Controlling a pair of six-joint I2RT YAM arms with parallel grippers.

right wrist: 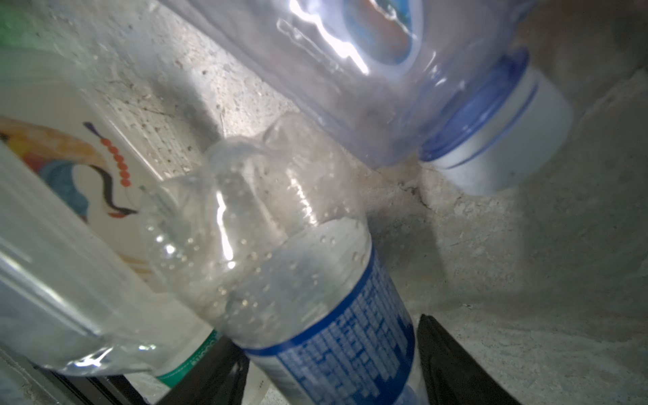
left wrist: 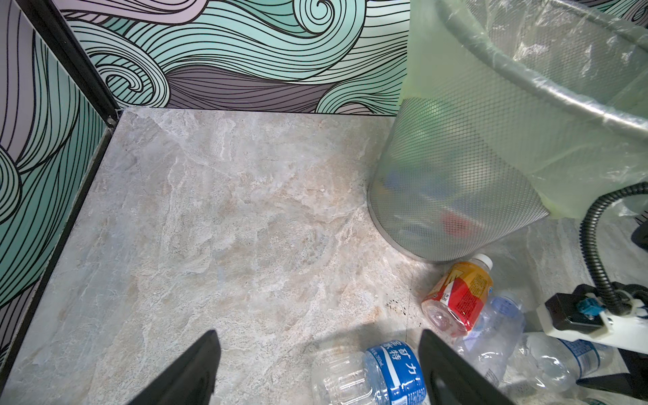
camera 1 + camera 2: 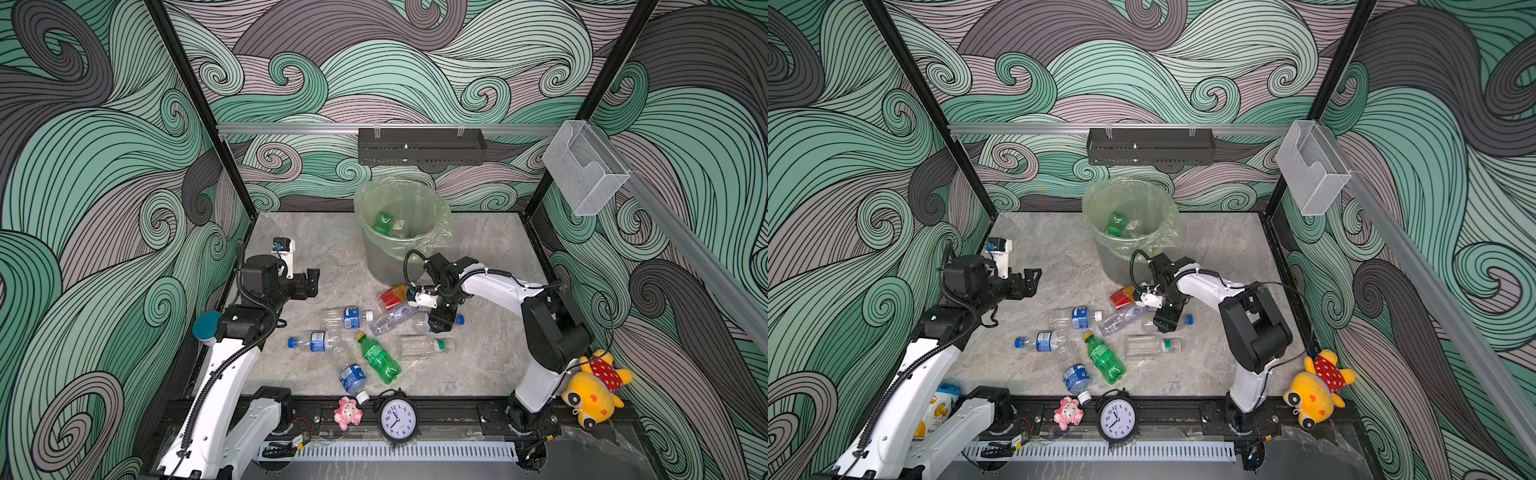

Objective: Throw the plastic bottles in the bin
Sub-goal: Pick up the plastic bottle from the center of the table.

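The right gripper (image 3: 441,323) points down, black fingers (image 1: 456,368) straddling a clear, dented plastic bottle with a blue label (image 1: 280,263) lying on the marbled stone tabletop (image 3: 490,257) near the grey mesh, green-lined bin (image 2: 456,175); whether they pinch it is unclear. The left gripper (image 2: 315,336) hovers spread, empty.

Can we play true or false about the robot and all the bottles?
1. The bin stands upright with a green bottle inside. True.
2. The right gripper is raised high above the bin. False: it is low over the table, with its jaws on either side of a blue-labelled clear bottle.
3. The yellow-capped green bottle stands up. False: it lies on its side.
4. The left gripper is open and holds nothing. True.
5. A clock sits at the front edge. True.
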